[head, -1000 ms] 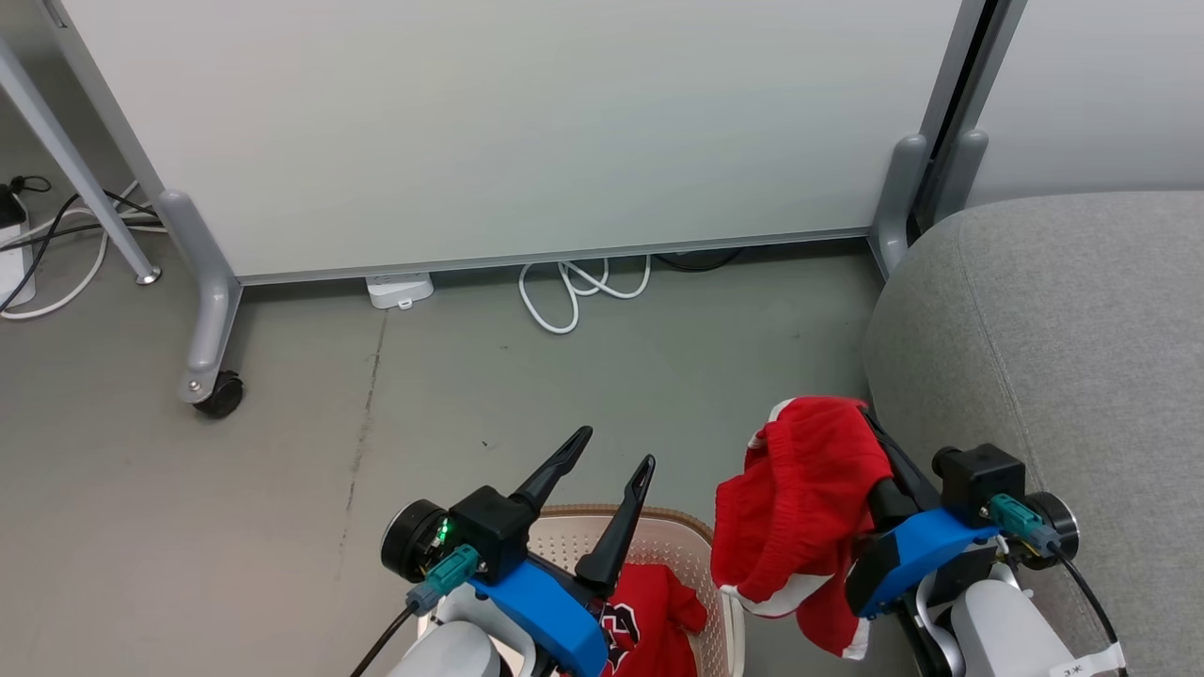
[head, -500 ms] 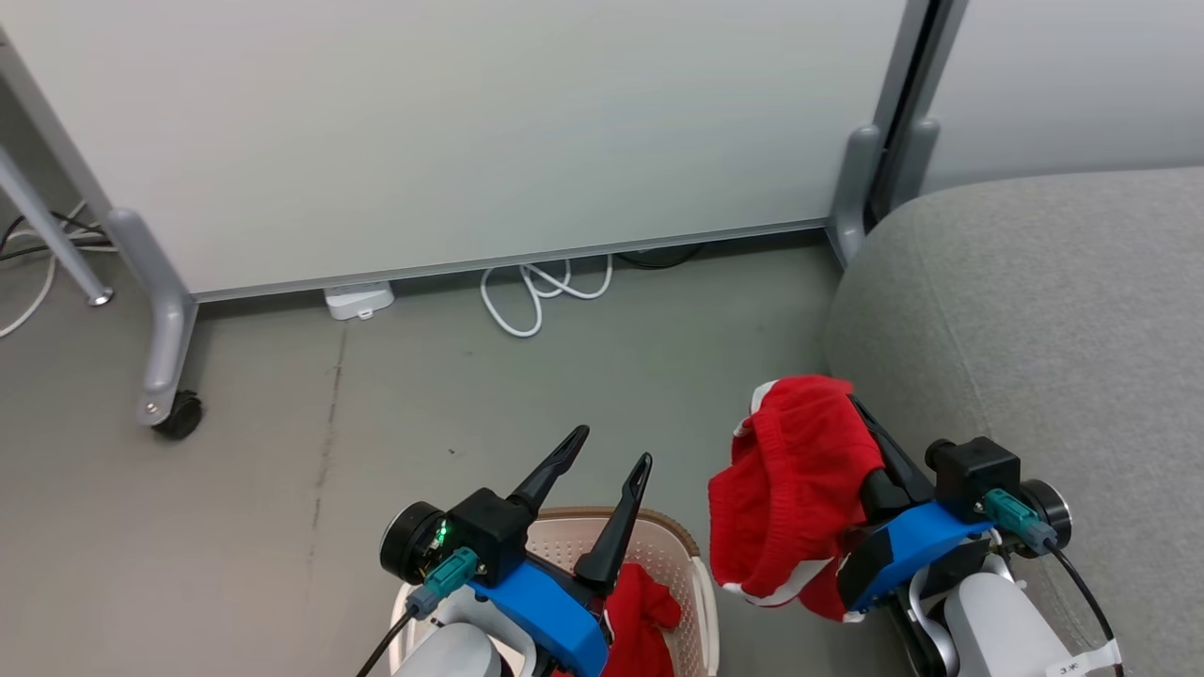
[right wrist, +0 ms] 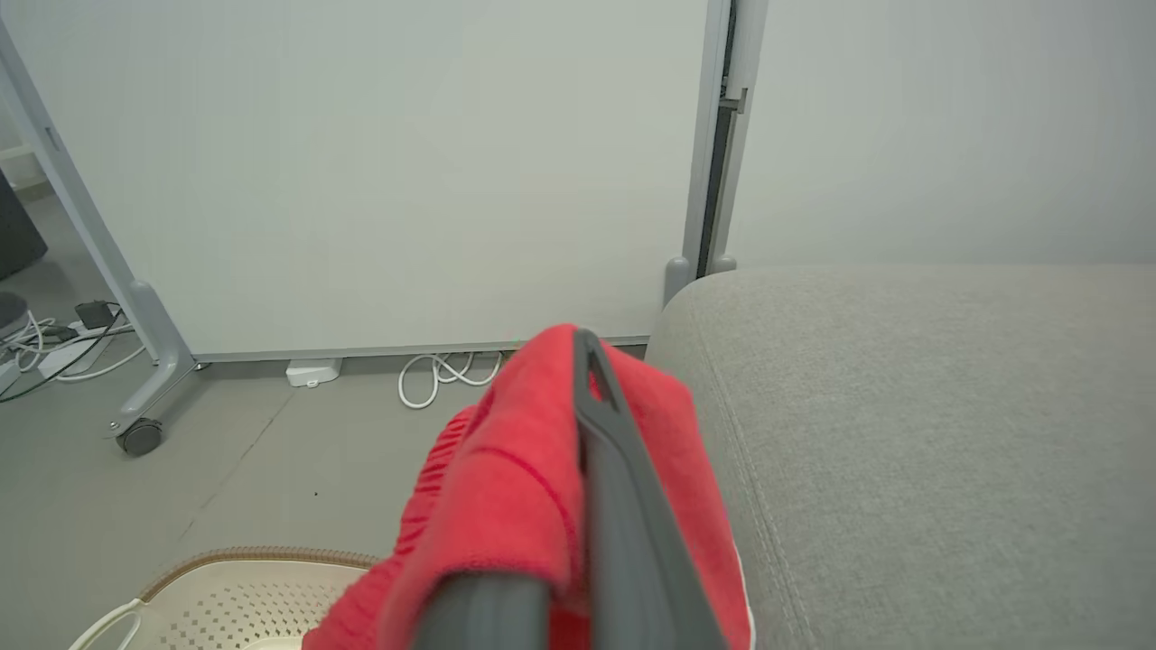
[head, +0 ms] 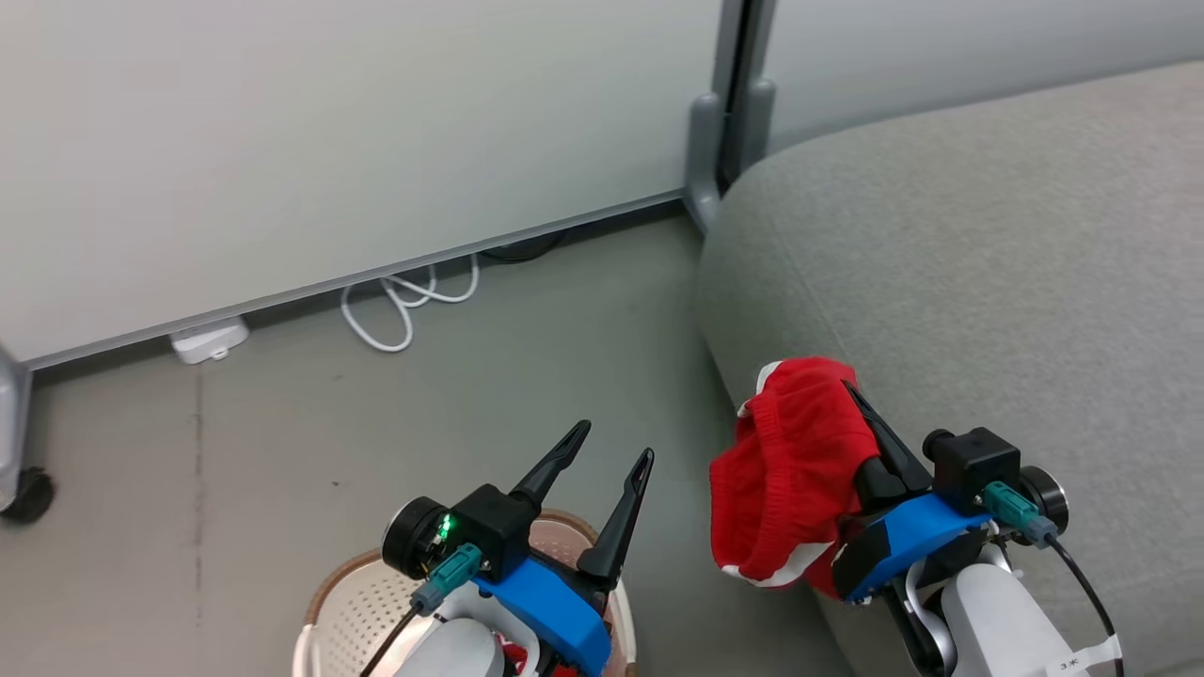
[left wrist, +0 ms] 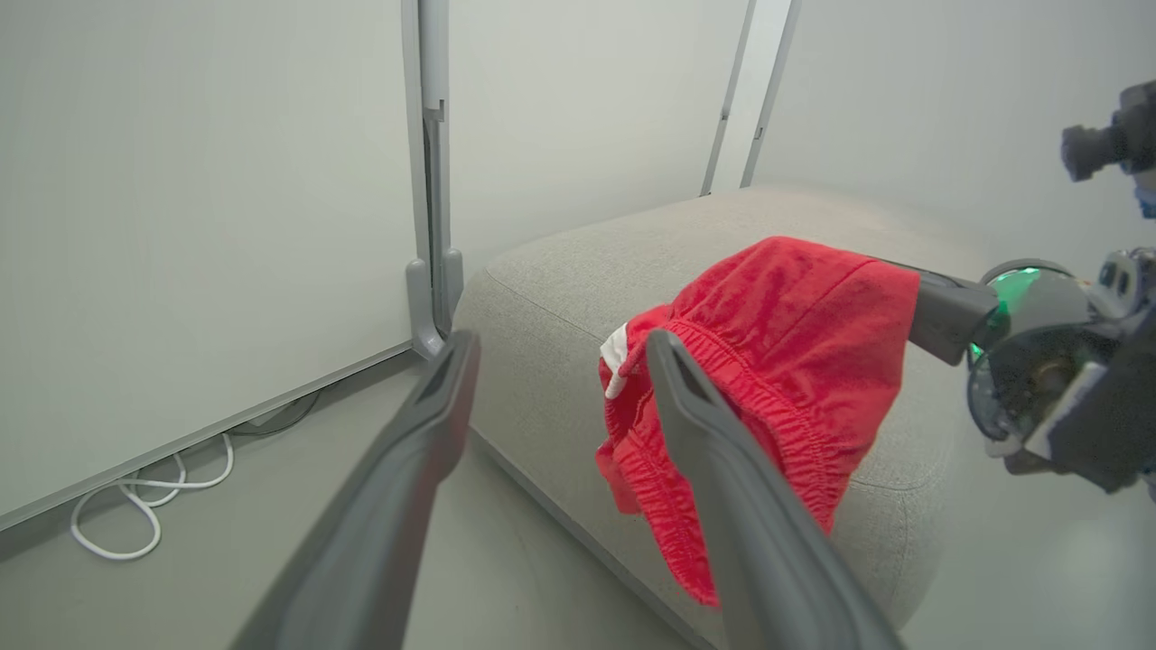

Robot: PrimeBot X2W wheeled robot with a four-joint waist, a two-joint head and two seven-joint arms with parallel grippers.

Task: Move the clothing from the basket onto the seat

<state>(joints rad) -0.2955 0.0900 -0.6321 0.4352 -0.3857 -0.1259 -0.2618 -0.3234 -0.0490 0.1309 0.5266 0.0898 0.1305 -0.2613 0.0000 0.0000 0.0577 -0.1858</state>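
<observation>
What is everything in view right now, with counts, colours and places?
seat: one, light grey, right
garment: one, red with white trim, held up at seat's edge
basket: one, cream with brown rim, on floor, lower left
panels: three, pale grey, upright behind
cable coil: one, white, floor under panels
power strip: one, white, beside coil
other cables: a few, black and white, floor far left
caster: one, black, far left
left gripper: one, dark, open, over basket
right gripper: one, dark, shut on garment
</observation>
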